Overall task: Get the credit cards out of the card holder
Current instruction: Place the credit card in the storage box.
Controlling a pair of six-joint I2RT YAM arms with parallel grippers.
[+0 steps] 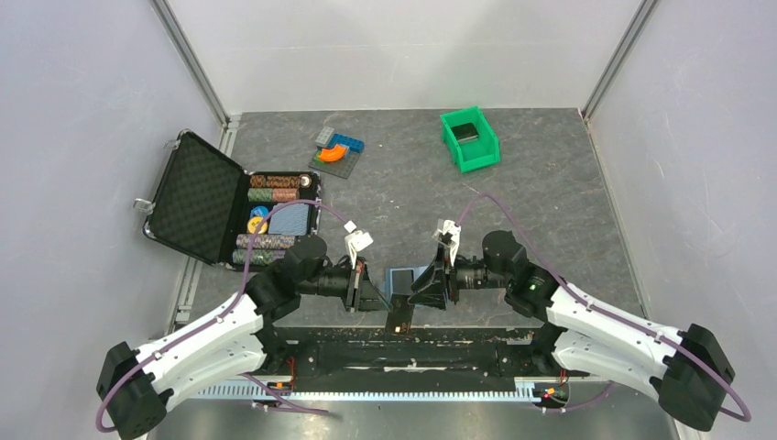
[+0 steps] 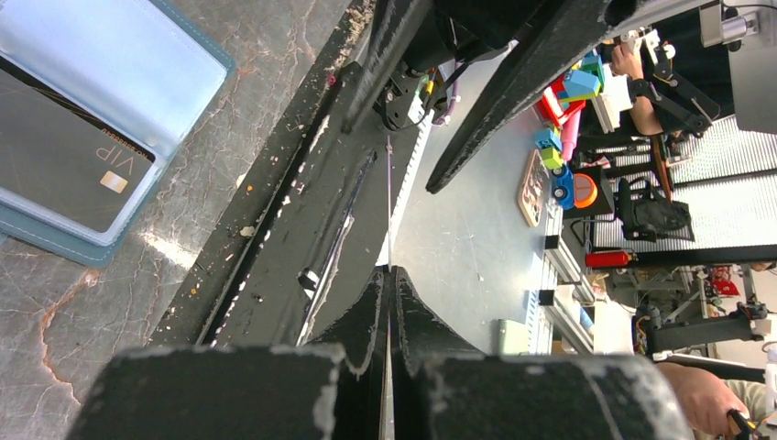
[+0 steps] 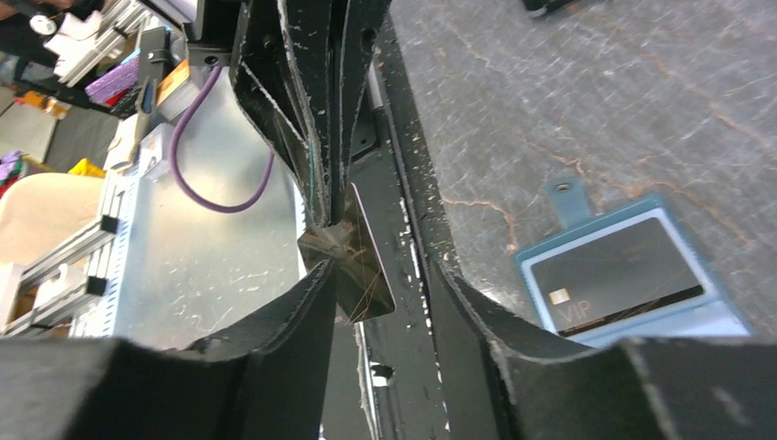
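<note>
Now, the left claw (image 2: 388,275) is clamped tight on a thin, dark grey rectangular credit card (image 3: 359,275). It pinches the card near one corner, so most of it sticks out past the fingertips, above the black metal rail (image 2: 302,211) that runs under both claws. From the left wrist this card shows only as a fine edge-on line.

The right claw (image 3: 380,275) faces the left one with its jaws apart, one finger on either side of the held card. The card lies close to one finger; I cannot tell whether they touch.

The small teal-blue bifold card holder (image 2: 110,55) lies open and flat on the grey marbled table (image 3: 568,82), between the two claws and just beyond the held card. A second dark card marked VIP (image 3: 623,270) sits in one of its light blue inner halves.
</note>
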